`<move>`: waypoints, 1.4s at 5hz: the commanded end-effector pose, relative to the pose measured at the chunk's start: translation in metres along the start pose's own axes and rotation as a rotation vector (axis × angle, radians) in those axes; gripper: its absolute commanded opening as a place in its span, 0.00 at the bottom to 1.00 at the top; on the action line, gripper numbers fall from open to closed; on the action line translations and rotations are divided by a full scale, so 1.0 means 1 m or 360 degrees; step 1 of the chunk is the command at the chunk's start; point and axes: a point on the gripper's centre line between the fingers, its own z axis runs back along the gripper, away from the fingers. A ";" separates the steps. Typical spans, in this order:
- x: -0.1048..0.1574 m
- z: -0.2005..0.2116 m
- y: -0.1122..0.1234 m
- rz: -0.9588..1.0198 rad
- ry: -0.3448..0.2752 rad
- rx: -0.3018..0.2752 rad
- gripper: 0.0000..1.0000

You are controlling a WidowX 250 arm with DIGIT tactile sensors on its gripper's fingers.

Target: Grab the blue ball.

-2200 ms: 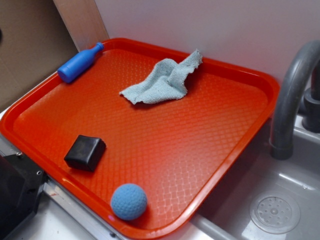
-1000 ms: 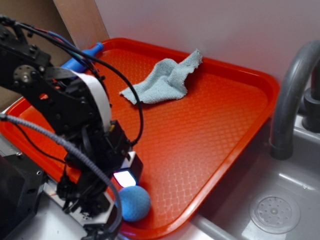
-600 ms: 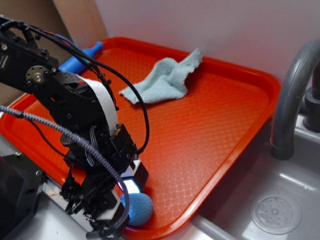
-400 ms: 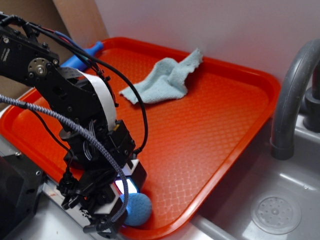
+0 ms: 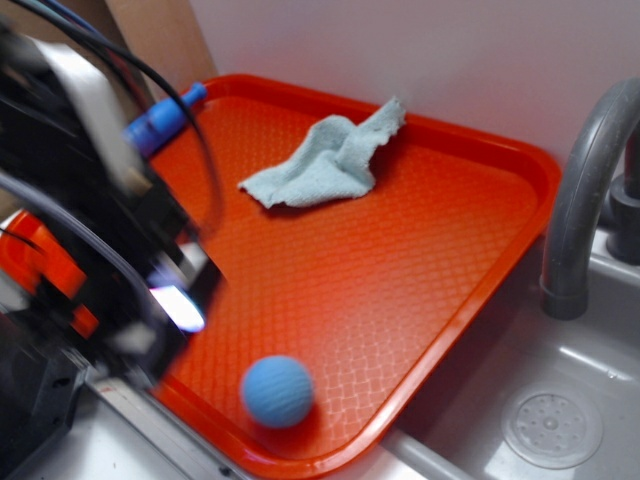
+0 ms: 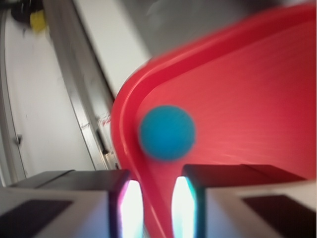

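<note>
Exterior view gives me one red tray (image 5: 480,250), one blue ball (image 5: 277,391), one crumpled pale cloth (image 5: 325,160) near the upper middle of the frame, one blue bottle-shaped toy (image 5: 160,122) at the tray's upper-left edge, and one grey faucet (image 5: 585,190) at the right over the sink (image 5: 550,400). I can't find the black block; the blurred arm (image 5: 90,220) fills the left side of the frame and would cover where it sat. A moment ago the arm was down over the ball at the tray's lower rim; now it is smeared across the left and higher in the frame, and the ball sits apart from it, slightly right of where it was, on the tray floor near the lower corner. On the wrist view the gripper (image 6: 153,198) has its two fingers a narrow gap apart at the bottom of the frame, holding nothing, with the ball just above them against the tray's curved rim. Being round, the ball has no long axis or heading I can report.
</note>
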 end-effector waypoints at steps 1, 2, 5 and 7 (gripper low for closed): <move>-0.021 0.034 0.004 0.0177 -0.0112 0.0117 0.00; -0.014 0.010 0.007 0.0277 -0.0125 0.0145 1.00; 0.000 -0.014 0.008 0.0087 0.0003 0.0084 1.00; 0.000 -0.014 0.008 0.0087 0.0003 0.0084 1.00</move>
